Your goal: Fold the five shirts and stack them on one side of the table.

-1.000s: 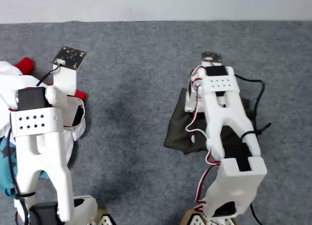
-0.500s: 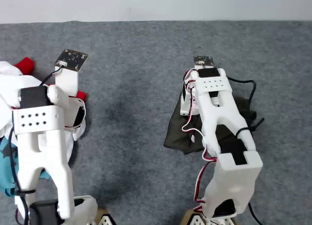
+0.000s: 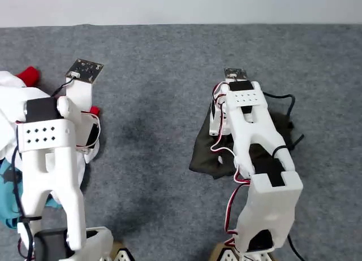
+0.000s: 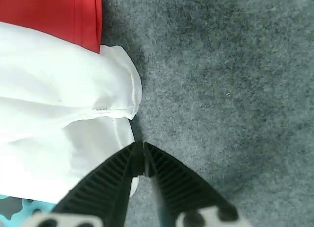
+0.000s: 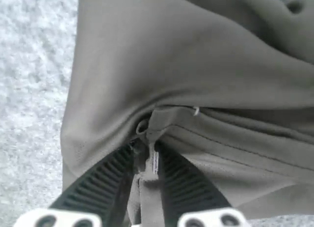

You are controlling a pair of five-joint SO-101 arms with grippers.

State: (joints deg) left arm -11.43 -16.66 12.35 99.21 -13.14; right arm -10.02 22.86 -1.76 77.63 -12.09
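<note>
The olive shirt [image 5: 196, 65] was thin, smooth knit, bunched into a rumpled, roughly square heap with soft ridges and a stitched hem. The right gripper [image 5: 147, 160] sat on top of it, its ribbed black jaws clamped on a raised fold beside that hem. Well apart from the olive shirt, on the left arm's side, lay a loose pile: a white shirt [image 4: 59, 104] with a rounded, seamed sleeve end, a flat red shirt [image 4: 59, 15] beyond it, and a teal patterned shirt [image 3: 7, 187] beneath. The left gripper [image 4: 143, 163] hung at the white sleeve's edge with its jaws pressed together; whether cloth lay between them could not be told.

Over the last second the right arm had swung slightly toward that pile, staying over the olive shirt, while the left arm barely shifted.

The table [image 3: 147, 63] wore coarse grey felt, with a pale wall [image 3: 169, 7] behind.
</note>
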